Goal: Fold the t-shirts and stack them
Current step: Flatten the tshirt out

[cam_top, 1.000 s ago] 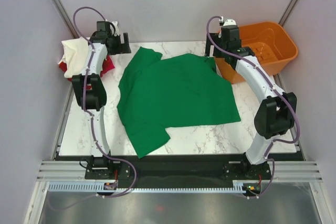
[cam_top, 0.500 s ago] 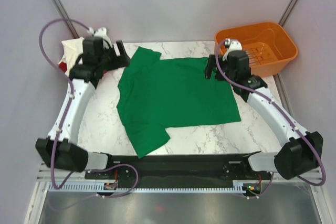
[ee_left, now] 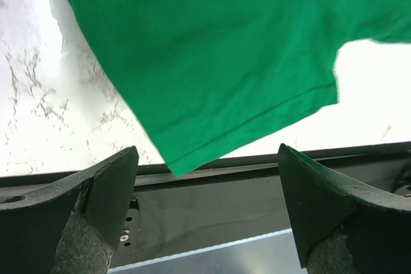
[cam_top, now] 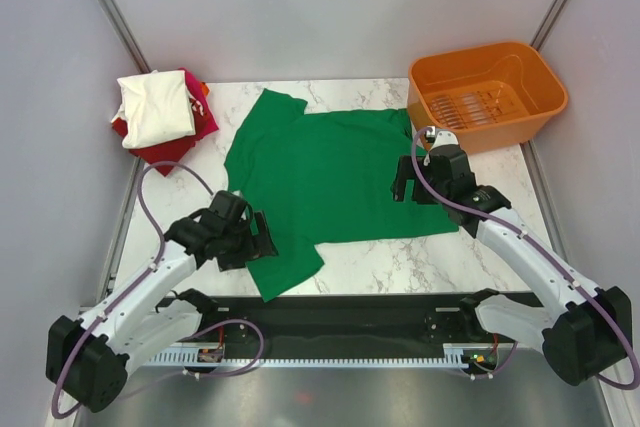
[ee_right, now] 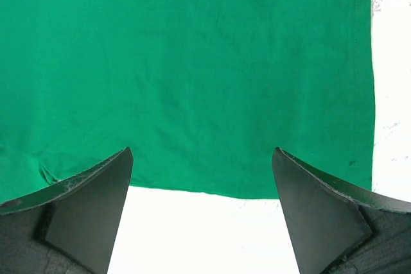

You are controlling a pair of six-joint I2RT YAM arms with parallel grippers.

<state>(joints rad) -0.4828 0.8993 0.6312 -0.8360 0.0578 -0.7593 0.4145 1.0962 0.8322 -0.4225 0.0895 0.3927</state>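
Looks like a lab test cell to me: plain grey wall panels [cam_top: 330, 7] on aluminium struts [cam_top: 105, 5], marble-pattern tabletop [cam_top: 400, 262], my left arm [cam_top: 150, 287] and right arm [cam_top: 525, 252] bolted to a slotted metal rail [cam_top: 340, 342].

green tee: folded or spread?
Spread. The green t-shirt lies flat on the marble table with both sleeves out and no part visibly doubled over.

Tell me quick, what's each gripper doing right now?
Left gripper: open, empty, over a sleeve of the green t-shirt.
Right gripper: open, empty, over the same shirt.
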